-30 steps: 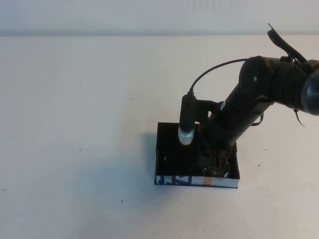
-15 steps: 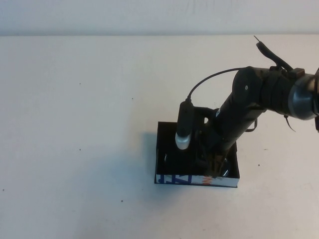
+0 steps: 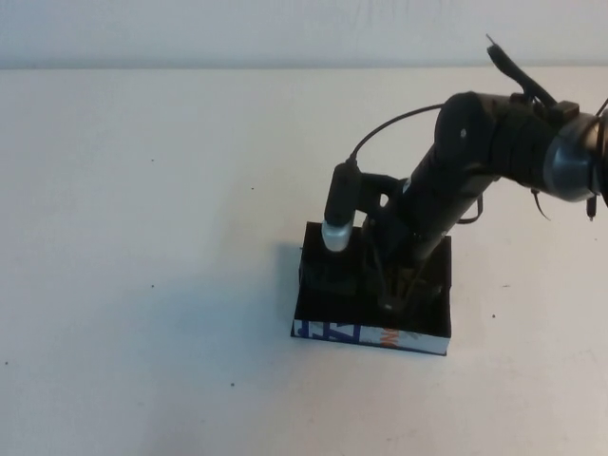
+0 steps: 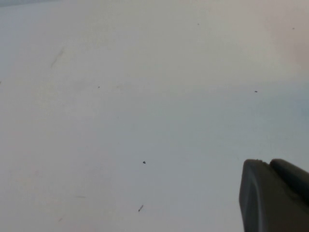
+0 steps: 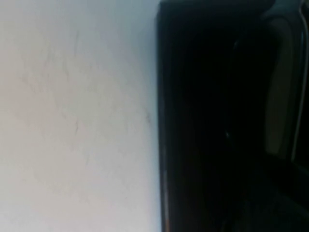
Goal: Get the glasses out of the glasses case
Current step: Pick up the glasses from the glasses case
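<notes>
your right claw (image 3: 391, 302) is down inside the glasses case (image 3: 370, 334), at the side nearer you and towards the right. the arm and its wrist camera hide the tips, so you cannot tell whether it has anything in its grip or how far it stands open. the glasses (image 5: 285, 87) show only as a dim frame edge in the right wrist view, lying inside the case; from the high view they are lost in the black interior.

the main risk, as i judge it: black frame against black box, so you may close on the case wall or floor instead of the frame. a lift would then drag or tip the whole case across the tabletop (image 3: 142, 237), since nothing is holding it down. a grip on one thin arm alone could let the glasses swing or slip out partway up. pinching across a lens could mark it.

your left claw (image 4: 275, 195) is parked over bare tabletop, well away from the case, with only a dark corner of it visible, so it gives no bracing.
</notes>
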{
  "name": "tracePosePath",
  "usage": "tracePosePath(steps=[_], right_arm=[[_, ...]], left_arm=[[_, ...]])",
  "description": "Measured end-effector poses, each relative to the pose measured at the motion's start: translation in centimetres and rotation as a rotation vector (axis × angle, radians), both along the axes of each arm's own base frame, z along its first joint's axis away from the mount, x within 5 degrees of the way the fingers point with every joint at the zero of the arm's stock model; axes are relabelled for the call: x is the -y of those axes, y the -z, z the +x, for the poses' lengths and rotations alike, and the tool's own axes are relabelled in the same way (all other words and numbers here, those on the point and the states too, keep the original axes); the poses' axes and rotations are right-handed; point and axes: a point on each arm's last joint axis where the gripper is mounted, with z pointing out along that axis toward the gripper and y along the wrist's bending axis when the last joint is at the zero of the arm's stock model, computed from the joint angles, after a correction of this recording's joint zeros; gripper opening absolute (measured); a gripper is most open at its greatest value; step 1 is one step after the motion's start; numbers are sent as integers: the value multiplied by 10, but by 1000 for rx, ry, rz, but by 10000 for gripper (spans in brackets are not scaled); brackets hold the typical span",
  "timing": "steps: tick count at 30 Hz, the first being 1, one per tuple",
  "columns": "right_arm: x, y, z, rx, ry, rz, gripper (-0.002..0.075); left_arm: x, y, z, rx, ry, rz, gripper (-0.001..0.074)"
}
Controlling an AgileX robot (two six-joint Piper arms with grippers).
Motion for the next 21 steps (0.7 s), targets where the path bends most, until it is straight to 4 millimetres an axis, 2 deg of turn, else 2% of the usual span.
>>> tracePosePath(steps=[6,13,17,21], right_arm=[[0,-43,7,-46,127,-33,40],[14,-73,6,-120,499,-12,39],[37,-89,-8,-170,667,20,39],[73,-100,-34,-207,793,25,39]], left_arm=[[0,0,0,0,0,0,-4],[0,0,0,0,0,0,-4],[0,0,0,0,0,0,-4],[0,0,0,0,0,0,-4]])
